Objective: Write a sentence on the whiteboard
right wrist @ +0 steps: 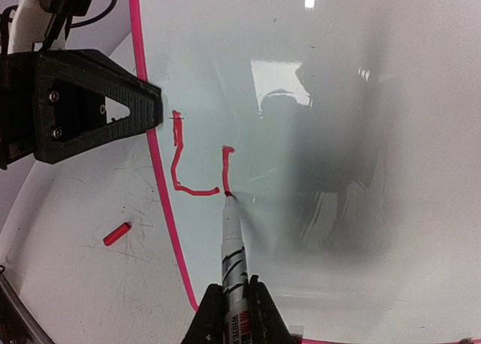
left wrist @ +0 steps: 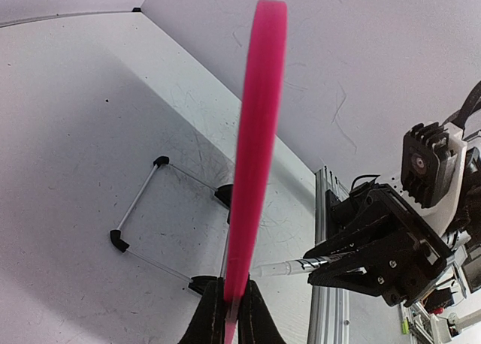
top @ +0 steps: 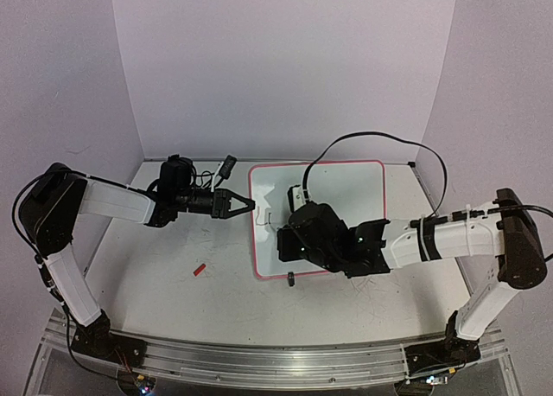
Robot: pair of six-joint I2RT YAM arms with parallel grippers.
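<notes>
right gripper (right wrist: pixel 231 293): pressed together on a marker (right wrist: pixel 231 242), pinching its barrel from both sides, with the tip pointing away from the wrist
marker tip: touching the glossy face at the lower end of a short red stroke
sentence (right wrist: pixel 195 191): only its start shows, a red L-shaped stroke and just beside it one short upright stroke with a small hook on top, both close to the board's left edge
whiteboard (top: pixel 346 188): on the table (top: pixel 155 284) between the two arms, its lower middle and right under the right gripper, the rest of its white face bare but for the red strokes
left gripper (left wrist: pixel 228 310): fingers closed on the pink rim (left wrist: pixel 255 134) at the board's left edge, clamping it from both faces
stand (left wrist: pixel 139 209): thin wire frame with black corner pieces, resting on the table behind the rim in the left wrist view
small red piece (top: pixel 200 270): lying on the table, apart from the board's left edge, towards the near side
</notes>
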